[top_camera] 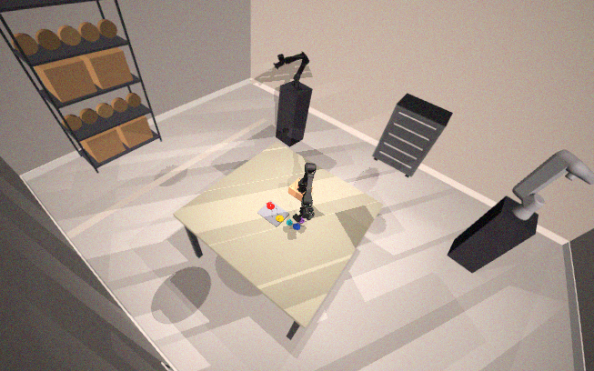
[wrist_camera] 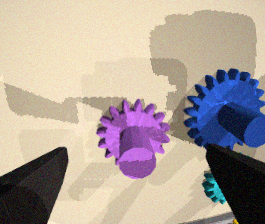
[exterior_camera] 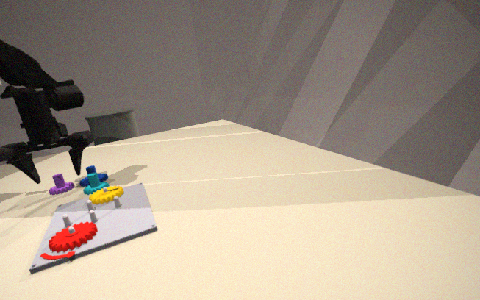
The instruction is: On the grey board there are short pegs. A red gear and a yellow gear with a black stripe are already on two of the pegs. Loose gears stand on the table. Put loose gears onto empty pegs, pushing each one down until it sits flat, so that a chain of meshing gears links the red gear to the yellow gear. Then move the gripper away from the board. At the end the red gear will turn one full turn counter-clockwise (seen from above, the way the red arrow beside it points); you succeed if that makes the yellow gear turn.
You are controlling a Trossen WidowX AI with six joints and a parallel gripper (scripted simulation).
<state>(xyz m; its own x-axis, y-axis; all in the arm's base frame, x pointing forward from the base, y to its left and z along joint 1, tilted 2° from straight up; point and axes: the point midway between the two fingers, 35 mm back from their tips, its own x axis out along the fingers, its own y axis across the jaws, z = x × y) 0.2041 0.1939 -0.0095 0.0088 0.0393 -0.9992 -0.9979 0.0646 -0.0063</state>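
Observation:
My gripper [exterior_camera: 59,179] [wrist_camera: 139,152] is open and empty, its fingertips a little above and to either side of the purple gear [exterior_camera: 60,184] [wrist_camera: 133,131], which stands handle-up on the table. The blue gear [exterior_camera: 101,178] [wrist_camera: 223,112] and the teal gear [exterior_camera: 93,184] [wrist_camera: 214,188] stand beside it; in the wrist view the right finger partly hides both. On the grey board [exterior_camera: 133,218] [top_camera: 276,222], the red gear [exterior_camera: 72,237] [top_camera: 268,205] and the yellow gear [exterior_camera: 106,195] [top_camera: 279,218] sit on pegs. Several empty pegs, such as one short peg [exterior_camera: 92,216], stand between and beside them.
An orange box [top_camera: 296,190] stands on the table [top_camera: 253,253] close to the arm's links. The red arrow [exterior_camera: 57,256] lies on the board beside the red gear. The blue gear is close to the right finger in the wrist view.

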